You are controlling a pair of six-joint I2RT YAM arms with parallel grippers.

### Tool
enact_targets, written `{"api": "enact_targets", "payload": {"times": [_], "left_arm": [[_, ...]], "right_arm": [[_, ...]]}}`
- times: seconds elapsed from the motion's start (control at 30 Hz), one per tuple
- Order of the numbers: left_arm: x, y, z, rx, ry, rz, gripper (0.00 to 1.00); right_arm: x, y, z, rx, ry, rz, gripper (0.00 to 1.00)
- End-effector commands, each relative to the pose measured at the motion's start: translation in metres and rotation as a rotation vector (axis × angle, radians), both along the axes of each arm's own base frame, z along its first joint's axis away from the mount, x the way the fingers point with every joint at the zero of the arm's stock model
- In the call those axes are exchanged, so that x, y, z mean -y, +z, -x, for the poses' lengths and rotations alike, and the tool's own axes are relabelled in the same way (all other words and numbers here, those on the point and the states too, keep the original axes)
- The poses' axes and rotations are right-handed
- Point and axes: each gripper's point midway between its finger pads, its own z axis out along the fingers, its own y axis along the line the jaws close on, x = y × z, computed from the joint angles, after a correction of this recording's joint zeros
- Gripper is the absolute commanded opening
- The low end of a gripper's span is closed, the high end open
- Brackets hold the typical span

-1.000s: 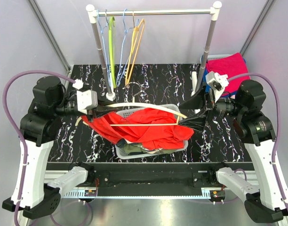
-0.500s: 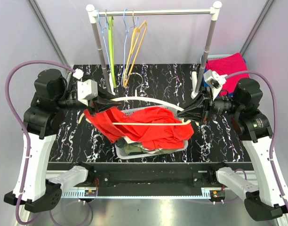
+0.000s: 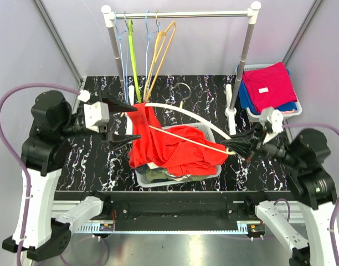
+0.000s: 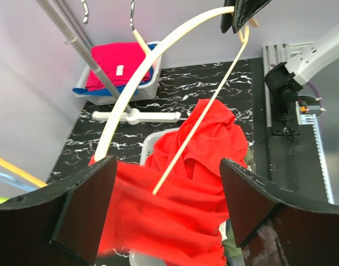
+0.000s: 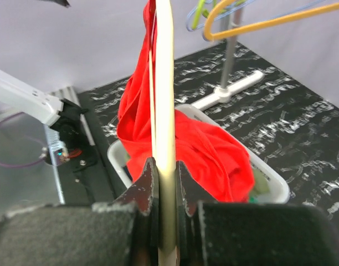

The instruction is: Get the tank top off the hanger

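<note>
Hanger [image 3: 203,122] pinched by right end effector [image 3: 236,148]; left end effector [image 3: 127,122] wide open

From my right wrist camera I see both fingers pressed against either side of the cream hanger's arm, close to its end, so that grip is firm. The hanger sits tilted over the white basket [image 3: 144,178], its other end raised toward my left arm. The red tank top [image 3: 169,152] is on the hanger, bunched at that raised end, and its lower part drapes down into the basket on the black marbled surface [image 3: 214,94]. My left jaws gape, one finger above the other, tips just beside the fabric's edge with nothing gripped; I cannot tell whether they touch it. Behind stands a clothes rack [image 3: 180,14] with coloured hangers.
</note>
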Motion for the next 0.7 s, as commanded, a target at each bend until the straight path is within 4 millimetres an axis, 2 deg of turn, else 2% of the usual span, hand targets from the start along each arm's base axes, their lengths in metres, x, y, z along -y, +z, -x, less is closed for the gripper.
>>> {"api": "enact_targets", "payload": {"times": [0.0, 0.17, 0.23, 0.27, 0.33, 0.37, 0.47, 0.67], "left_arm": [[-0.008, -0.003, -0.001, 0.057, 0.060, -0.007, 0.82], [-0.015, -0.028, -0.009, 0.049, 0.129, -0.045, 0.80], [-0.018, -0.050, -0.015, 0.029, 0.156, -0.071, 0.77], [-0.020, -0.068, -0.021, -0.002, 0.185, -0.094, 0.74], [-0.024, -0.078, -0.022, 0.006, 0.209, -0.102, 0.69], [-0.025, -0.093, -0.026, -0.017, 0.227, -0.119, 0.67], [-0.028, -0.108, -0.028, -0.020, 0.252, -0.125, 0.64], [-0.029, -0.122, -0.030, -0.048, 0.262, -0.116, 0.58]], "right_arm": [[0.023, 0.004, -0.002, 0.113, -0.160, 0.009, 0.00], [0.030, 0.002, 0.024, 0.111, -0.156, 0.010, 0.00], [0.029, 0.002, 0.032, 0.100, -0.139, 0.004, 0.00], [0.030, 0.002, 0.038, 0.098, -0.134, 0.004, 0.00], [0.030, 0.003, 0.044, 0.094, -0.120, 0.003, 0.00], [0.030, 0.003, 0.049, 0.094, -0.116, 0.001, 0.00], [0.032, 0.004, 0.057, 0.099, -0.105, 0.004, 0.00], [0.033, 0.009, 0.065, 0.088, -0.100, 0.008, 0.00]]}}
